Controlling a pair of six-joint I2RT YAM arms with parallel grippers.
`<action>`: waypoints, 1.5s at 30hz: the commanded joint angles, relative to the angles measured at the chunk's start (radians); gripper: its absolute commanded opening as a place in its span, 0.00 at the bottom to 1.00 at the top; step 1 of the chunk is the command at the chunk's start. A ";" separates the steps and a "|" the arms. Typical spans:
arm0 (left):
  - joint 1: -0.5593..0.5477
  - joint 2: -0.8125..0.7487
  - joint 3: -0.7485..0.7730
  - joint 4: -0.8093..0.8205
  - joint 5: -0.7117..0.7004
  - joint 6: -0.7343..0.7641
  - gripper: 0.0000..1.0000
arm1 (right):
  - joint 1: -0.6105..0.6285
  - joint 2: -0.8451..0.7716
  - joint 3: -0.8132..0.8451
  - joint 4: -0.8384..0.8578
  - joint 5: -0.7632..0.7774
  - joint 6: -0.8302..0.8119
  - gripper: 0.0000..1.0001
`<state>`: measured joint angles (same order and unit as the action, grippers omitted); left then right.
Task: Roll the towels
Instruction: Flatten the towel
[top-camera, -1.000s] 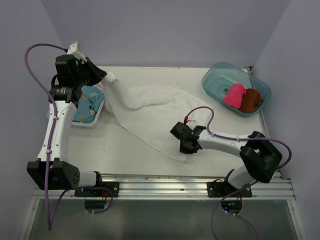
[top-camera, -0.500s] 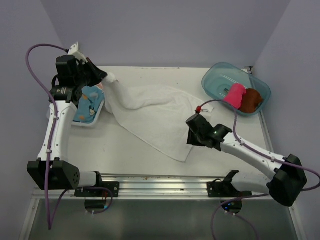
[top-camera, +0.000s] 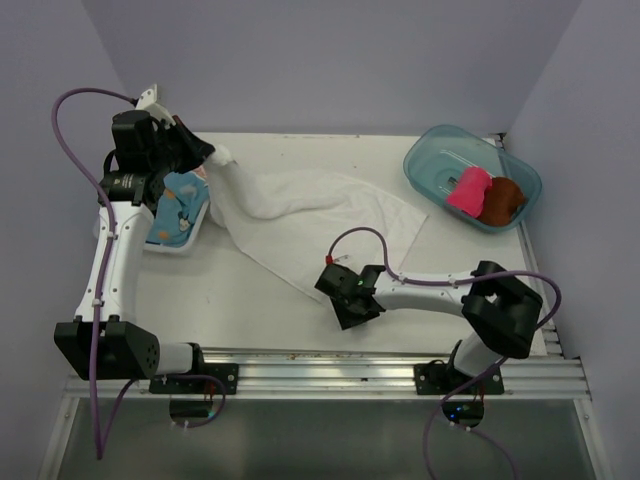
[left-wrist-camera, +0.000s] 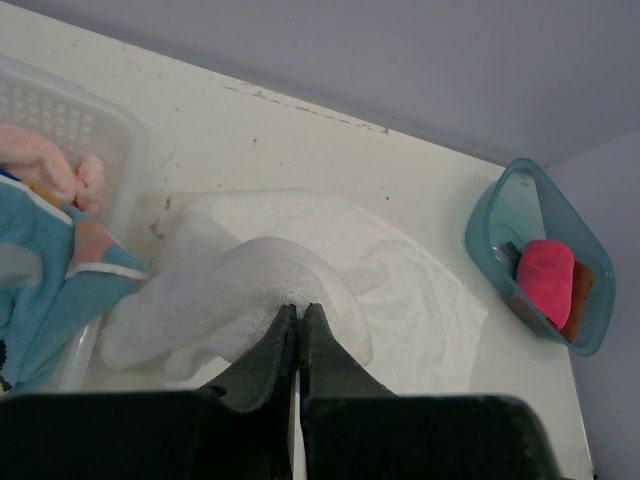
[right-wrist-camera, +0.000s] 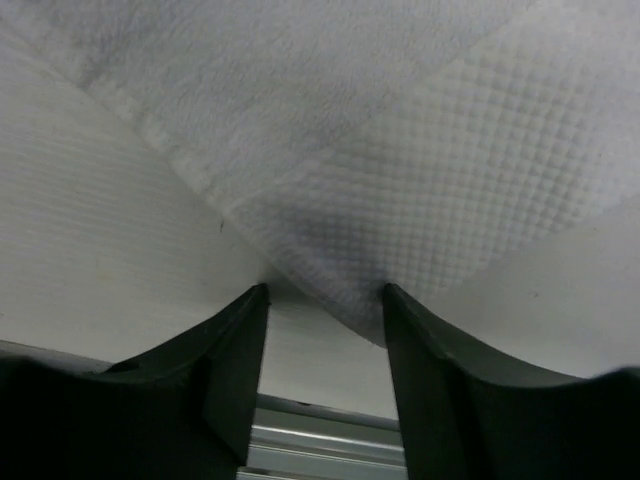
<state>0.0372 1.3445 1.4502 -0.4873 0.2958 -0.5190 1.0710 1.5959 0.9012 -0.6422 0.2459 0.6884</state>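
Note:
A white towel (top-camera: 300, 215) lies spread across the table, and its far left end is lifted. My left gripper (top-camera: 207, 152) is shut on that bunched end (left-wrist-camera: 260, 275), fingertips pressed together (left-wrist-camera: 300, 308). My right gripper (top-camera: 347, 302) hangs low over the towel's near corner with its jaws open (right-wrist-camera: 325, 292). The waffle-textured corner (right-wrist-camera: 365, 300) lies between the two fingers. A light blue cartoon-print towel (top-camera: 180, 205) and a pale peach one (left-wrist-camera: 50, 165) sit in the basket. A hot pink towel (top-camera: 468, 190) and a brown towel (top-camera: 502, 200) lie rolled in the tub.
The white lattice basket (top-camera: 165, 245) stands at the left edge under my left arm. The clear teal tub (top-camera: 435, 165) sits at the back right corner. A metal rail (top-camera: 330, 365) runs along the near table edge, just in front of the right gripper.
My right gripper has opened. It swung out to the right, then came back left to the towel's near corner. The left gripper kept its hold and stayed put.

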 joint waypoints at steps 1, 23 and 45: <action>0.006 0.001 0.007 0.026 0.014 0.020 0.00 | -0.002 0.027 0.041 0.033 0.072 -0.014 0.47; -0.002 0.208 0.211 0.061 0.235 -0.050 0.00 | -0.814 -0.399 0.422 -0.152 0.299 -0.297 0.00; 0.004 -0.200 -0.398 -0.089 -0.043 0.054 0.75 | -0.925 -0.719 0.097 -0.303 0.164 0.013 0.61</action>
<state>0.0372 1.1381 0.9966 -0.5671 0.3157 -0.5125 0.1440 0.8413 0.9115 -0.9833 0.4610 0.6640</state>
